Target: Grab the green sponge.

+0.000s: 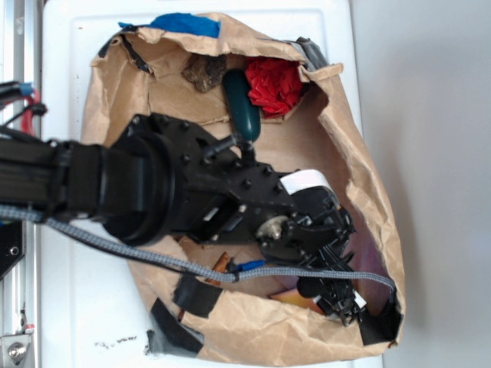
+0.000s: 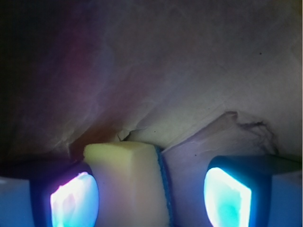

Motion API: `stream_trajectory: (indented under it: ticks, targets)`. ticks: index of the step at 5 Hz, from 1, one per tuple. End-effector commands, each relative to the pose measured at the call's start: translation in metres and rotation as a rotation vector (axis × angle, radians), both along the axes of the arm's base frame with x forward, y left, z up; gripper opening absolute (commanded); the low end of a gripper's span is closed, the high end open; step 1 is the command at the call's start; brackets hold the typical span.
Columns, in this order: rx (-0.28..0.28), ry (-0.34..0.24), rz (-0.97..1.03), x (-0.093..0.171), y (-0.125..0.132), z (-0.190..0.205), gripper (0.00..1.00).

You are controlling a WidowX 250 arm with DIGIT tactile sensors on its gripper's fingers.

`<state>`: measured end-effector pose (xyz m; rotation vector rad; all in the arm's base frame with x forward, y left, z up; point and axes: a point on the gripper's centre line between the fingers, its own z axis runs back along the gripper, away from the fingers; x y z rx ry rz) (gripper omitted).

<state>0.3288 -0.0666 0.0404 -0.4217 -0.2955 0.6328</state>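
White bench (image 1: pixel 69 307) under a torn brown paper bag (image 1: pixel 349 138) laid open like a shallow nest, taped at the corners with black tape. Inside, toward the upper middle of the exterior frame: a dark green glossy oblong (image 1: pixel 244 113), a red crumpled cloth (image 1: pixel 275 83), a brown rough lump (image 1: pixel 204 72), and blue cloth (image 1: pixel 184 23) at the top edge.

Reaching in from the left of the frame, black arm with gripper (image 1: pixel 337 299) sunk into the lower right of the bag, apparently low so as to straddle the target. No sight of the green sponge from this view: hidden under the wrist and cable.

From the wrist view, plainly there: green sponge (image 2: pixel 128 182), pale yellow foam with a thin blue-green edge, at lower centre against creased paper. Jaws parted, glowing pads (image 2: pixel 75 201) either side; left pad touching or just beside the foam, right pad well apart. Nothing clamped yet, by the look of it. Likely next: closing, with the sponge sitting off-centre toward the left pad.
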Motion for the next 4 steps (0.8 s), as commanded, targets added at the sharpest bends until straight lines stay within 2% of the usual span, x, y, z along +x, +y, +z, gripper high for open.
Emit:
stream_trajectory:
  ticks: [1,2,4]
  targets:
    - [-0.024,0.004,0.025,0.005,0.0,0.002,0.0]
    - [-0.055,0.022,0.033,0.01,0.004,0.002,0.0]
    - [-0.058,0.005,0.058,0.014,0.011,0.006,0.0]
